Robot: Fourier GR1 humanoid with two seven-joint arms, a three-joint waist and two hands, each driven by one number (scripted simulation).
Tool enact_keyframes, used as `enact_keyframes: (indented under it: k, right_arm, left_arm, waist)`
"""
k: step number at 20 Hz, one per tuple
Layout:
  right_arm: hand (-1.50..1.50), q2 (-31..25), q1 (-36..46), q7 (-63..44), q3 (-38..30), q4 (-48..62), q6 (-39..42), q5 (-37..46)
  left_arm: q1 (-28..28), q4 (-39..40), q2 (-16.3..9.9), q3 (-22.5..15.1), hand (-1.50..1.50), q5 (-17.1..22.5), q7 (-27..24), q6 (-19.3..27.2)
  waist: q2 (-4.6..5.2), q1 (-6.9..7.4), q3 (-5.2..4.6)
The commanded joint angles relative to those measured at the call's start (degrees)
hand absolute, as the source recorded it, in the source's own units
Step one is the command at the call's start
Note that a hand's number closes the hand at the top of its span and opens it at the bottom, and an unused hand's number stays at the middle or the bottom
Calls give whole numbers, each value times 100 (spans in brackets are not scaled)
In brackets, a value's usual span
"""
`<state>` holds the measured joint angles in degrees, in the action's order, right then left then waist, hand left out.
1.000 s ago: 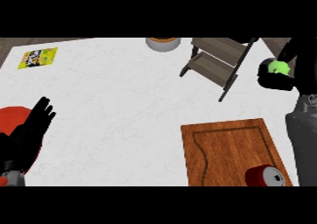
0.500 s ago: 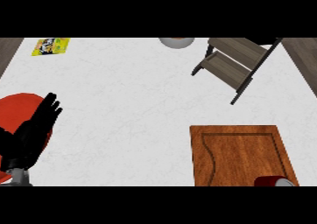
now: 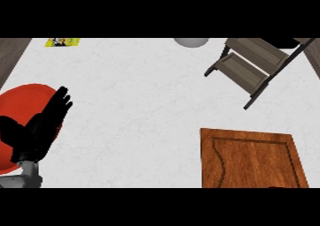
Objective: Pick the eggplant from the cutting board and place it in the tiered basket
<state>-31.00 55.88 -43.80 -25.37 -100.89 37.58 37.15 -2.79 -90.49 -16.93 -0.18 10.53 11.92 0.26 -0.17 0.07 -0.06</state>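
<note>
a: where do you stand, operator?

b: kitchen counter, seen from the head. your left hand rests at the view's left edge, fingers straight and spread, holding nothing, over a red plate. your right hand shows nowhere, so you can't read its fingers at all.

a: and the eggplant?

b: not to be seen. the cutting board at lower right shows bare wood across the part in view, except for a sliver of a red can at the bottom; its near end is cut off by the view's lower edge. the tiered basket, a slatted two-shelf rack at upper right, shows no eggplant on the shelves you can see, though its far corner runs out of view.

a: so how far along are you?

b: hard to call. judging from the board, where no eggplant shows, the pick may be done, but nothing proves it. the placing is not confirmed: you'd want the eggplant visibly lying in a shelf of the basket.

a: anything else on the counter?

b: a pale round object by the top edge, a yellow packet at upper left, both well apart from the board.
</note>
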Motion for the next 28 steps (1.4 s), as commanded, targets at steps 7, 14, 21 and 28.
enact_keyframes:
  k: [7,14,21,28]
  right_arm:
    - [150,395,1218,-507,981,1763,-1073,721]
    - [150,388,1433,-406,956,2642,-1339,682]
    - [150,255,1289,315,1174,3590,-2032,1065]
    - [150,485,1225,545,1396,3947,-2675,1295]
  left_arm:
    - [-155,255,-16,186,0,84,-167,-332]
    - [-204,467,217,85,0,-259,-364,-187]
    - [-168,319,-61,455,0,63,-117,-505]
    - [-254,-64,226,246,0,-226,247,-189]
  waist:
    - [36,109,-3]
    - [26,51,1]
    - [45,90,1]
    - [23,57,5]
